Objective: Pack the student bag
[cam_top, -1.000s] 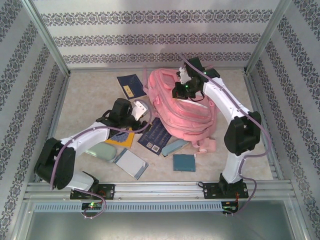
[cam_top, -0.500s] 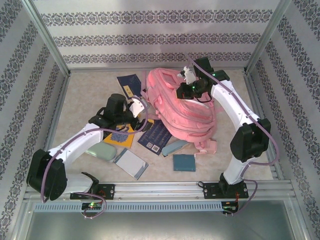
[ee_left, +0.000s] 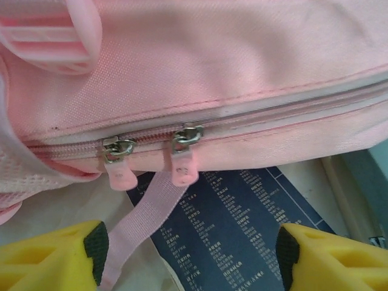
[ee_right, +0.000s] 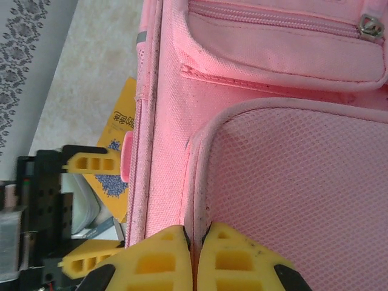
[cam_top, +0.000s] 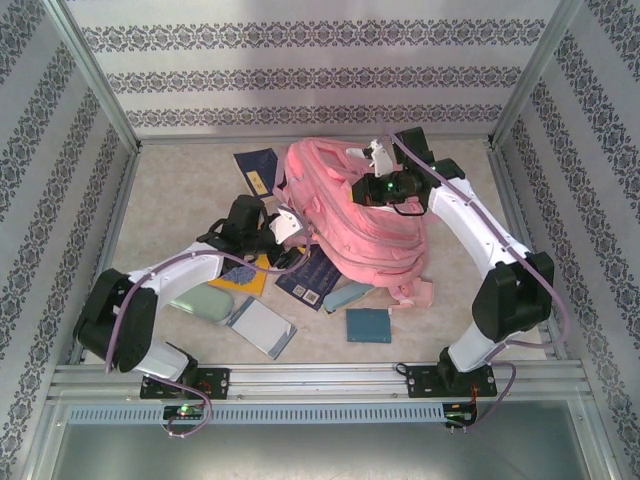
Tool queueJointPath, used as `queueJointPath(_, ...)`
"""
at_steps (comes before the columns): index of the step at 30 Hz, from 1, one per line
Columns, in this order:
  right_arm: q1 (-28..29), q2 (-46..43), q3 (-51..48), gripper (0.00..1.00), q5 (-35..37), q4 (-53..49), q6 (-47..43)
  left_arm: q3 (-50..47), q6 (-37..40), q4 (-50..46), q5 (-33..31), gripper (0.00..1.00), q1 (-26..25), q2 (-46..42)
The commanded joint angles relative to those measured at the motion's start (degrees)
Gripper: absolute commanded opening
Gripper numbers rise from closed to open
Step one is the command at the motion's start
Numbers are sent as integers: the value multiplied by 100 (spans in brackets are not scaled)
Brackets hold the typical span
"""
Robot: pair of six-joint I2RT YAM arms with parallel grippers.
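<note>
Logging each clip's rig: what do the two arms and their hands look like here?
The left arm and right arm have white shells with bulky black joints and a lilac cable running along each. The left hand and right hand carry yellow fingers with black inner pads. A green light glows at the right wrist.

This is a robot test cell in a lab, dressed up to look homely. Bare aluminium frame posts (cam_top: 97,75) hold walls (cam_top: 300,75) papered in grey floral stripes. A metal rail (cam_top: 320,378) along the near edge carries the bolted bases of the left arm (cam_top: 180,270) and the right arm (cam_top: 470,215). The counter (cam_top: 180,180) has a beige, stone-like surface. A green light (cam_top: 183,410) glows on the electronics. A student bag (cam_top: 350,225) and a blue book (cam_top: 262,170) lie inside like set props.
</note>
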Motion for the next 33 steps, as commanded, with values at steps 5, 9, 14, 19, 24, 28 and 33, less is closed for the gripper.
queueJointPath(5, 32, -319, -211, 0, -557, 864, 250, 148, -203, 735, 432, 58, -63, 454)
queueJointPath(9, 26, -296, -210, 0, -550, 864, 293, 105, -253, 821, 454, 48, -127, 452)
queueJointPath(14, 32, -276, -211, 0, -556, 890, 360, 38, -246, 791, 489, 43, -257, 422)
queueJointPath(19, 67, -275, -253, 0, -645, 951, 418, 63, -208, 781, 304, 46, -359, 534)
queueJointPath(24, 123, -379, -393, 0, -717, 983, 400, 165, -180, 900, 8, 49, -358, 696)
queueJointPath(28, 141, -446, -500, 0, -749, 1031, 415, 252, -208, 946, -182, 49, -360, 840)
queueJointPath(33, 204, -451, -511, 0, -820, 1058, 435, 329, -410, 1125, -320, 47, -362, 975)
